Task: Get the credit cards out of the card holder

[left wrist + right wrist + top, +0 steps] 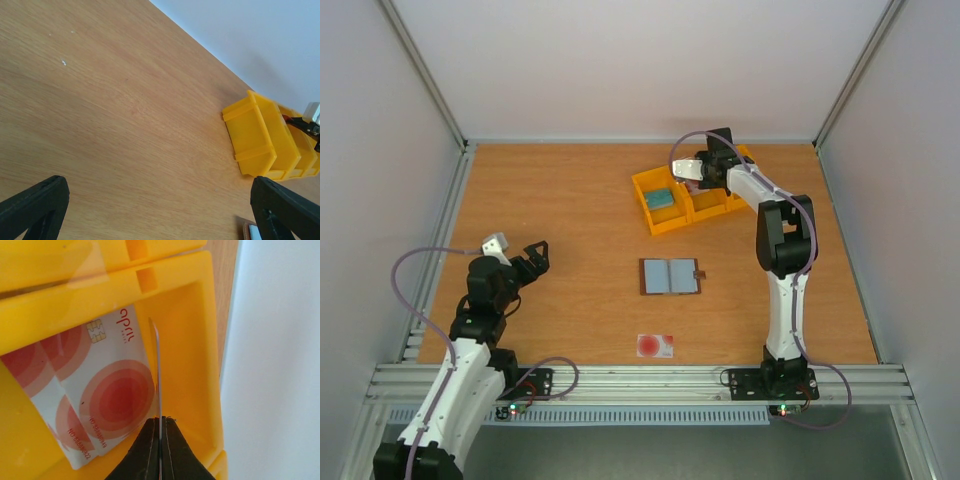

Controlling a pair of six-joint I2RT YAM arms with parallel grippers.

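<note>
Left pincer (532, 258): fingers spread fully apart, holding nothing, poised above bare desk (560, 210). In its own wrist view the left pincer (157, 200) frames open wood grain, with one dark finger at each lower corner.

Loose credit card (655, 345): lies flat on the desk, to the right of the left pincer and nearer the front edge, with its pale face and red spot upward. It is well apart from both pincers.

Card holder (670, 276): lies opened flat between the two pincers, grey-blue lining upward, snap tab on its right side. It touches neither pincer.

Yellow bin (665, 222): stands directly under the right pincer. A blue-grey item (662, 198) sits in the compartment to the left of that pincer.

Right pincer (698, 182): reaches down into the bin, apparently at the middle compartment. The right-wrist view shows the right pincer (160, 426) with its fingers together, clamped on a thin clamped credit card (157, 365) seen edge-on. Just left of the fingers, stored credit cards (110, 390) with pale faces and red rings lean overlapped inside the compartment
</note>
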